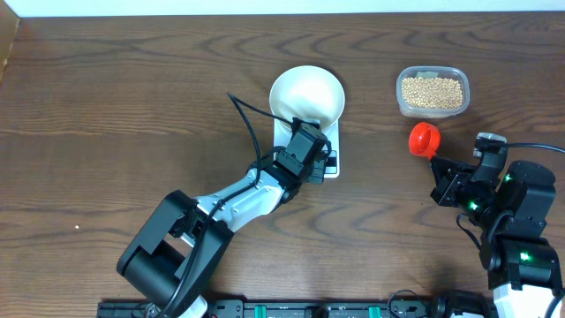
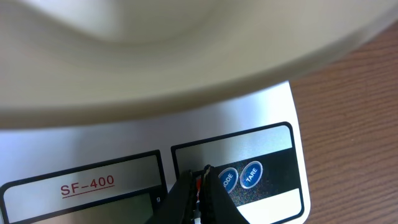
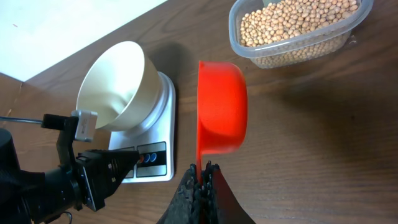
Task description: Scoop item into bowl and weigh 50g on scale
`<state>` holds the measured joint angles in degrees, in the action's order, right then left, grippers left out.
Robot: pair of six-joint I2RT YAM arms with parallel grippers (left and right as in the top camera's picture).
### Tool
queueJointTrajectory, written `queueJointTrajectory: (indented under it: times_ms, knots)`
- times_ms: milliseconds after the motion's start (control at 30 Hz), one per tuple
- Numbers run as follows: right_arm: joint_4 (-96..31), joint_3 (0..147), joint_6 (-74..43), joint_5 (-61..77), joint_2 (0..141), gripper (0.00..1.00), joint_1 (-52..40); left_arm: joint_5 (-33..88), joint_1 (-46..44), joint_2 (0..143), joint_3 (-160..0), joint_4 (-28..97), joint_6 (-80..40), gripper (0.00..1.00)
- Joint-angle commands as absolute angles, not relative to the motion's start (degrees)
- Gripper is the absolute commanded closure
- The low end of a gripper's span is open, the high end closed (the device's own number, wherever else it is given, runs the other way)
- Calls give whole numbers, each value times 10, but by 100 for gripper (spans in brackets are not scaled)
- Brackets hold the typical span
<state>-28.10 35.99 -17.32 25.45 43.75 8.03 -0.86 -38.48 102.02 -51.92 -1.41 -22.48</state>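
Note:
The white bowl [image 1: 307, 95] stands on the white scale [image 1: 335, 141] at mid-table, with no beans showing inside it. My left gripper [image 1: 324, 164] is shut, its tips [image 2: 202, 177] over the scale's front panel [image 2: 249, 143] just left of the MODE button [image 2: 227, 179]. Tan beans [image 1: 432, 92] fill a clear tub at the back right. My right gripper [image 3: 203, 175] is shut on the handle of the red scoop [image 3: 221, 106], which hangs just in front of the tub. The scoop [image 1: 424, 139] looks empty from overhead.
The clear tub [image 3: 298, 53] sits beyond the scoop, a short way right of the bowl [image 3: 115, 81]. The left arm [image 1: 238, 199] stretches from the front edge up to the scale. A cable [image 1: 252, 124] loops beside the bowl.

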Motion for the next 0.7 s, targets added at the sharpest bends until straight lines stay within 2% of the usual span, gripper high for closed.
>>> queueJointTrajectory:
  times_ms: [0, 667]
  knots:
    - [-282, 368, -162, 250, 434, 99, 83, -22, -387, 1028, -516, -14, -217, 93]
    - [-282, 368, -158, 249, 434, 99, 83, -35, -387, 1045, -516, -23, -202, 93]
